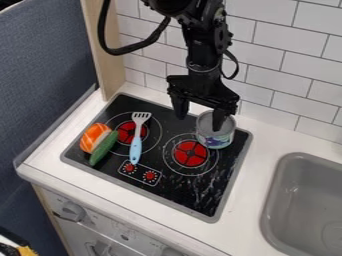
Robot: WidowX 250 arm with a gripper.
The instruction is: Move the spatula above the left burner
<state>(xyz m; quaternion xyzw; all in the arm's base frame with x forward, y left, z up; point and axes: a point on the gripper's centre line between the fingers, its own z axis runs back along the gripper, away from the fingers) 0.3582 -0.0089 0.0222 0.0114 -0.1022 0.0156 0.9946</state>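
Note:
The black gripper [200, 116] hangs over the back of the stove, right of the spatula and at the can, with its fingers spread apart. One finger is to the can's left; the other overlaps the can's opening. The spatula [135, 149], with a light blue handle and a pale slotted head, lies across the left burner [125, 132]. Its head points toward the wall and its handle end is beside the control knobs. The gripper is not touching it.
The open metal can [215, 137] stands behind the right burner [190, 153]. A green cucumber [103, 148] and an orange-and-white sushi piece [93, 137] lie left of the spatula. The grey sink [282, 187] is at the right; a tiled wall [287, 72] rises behind.

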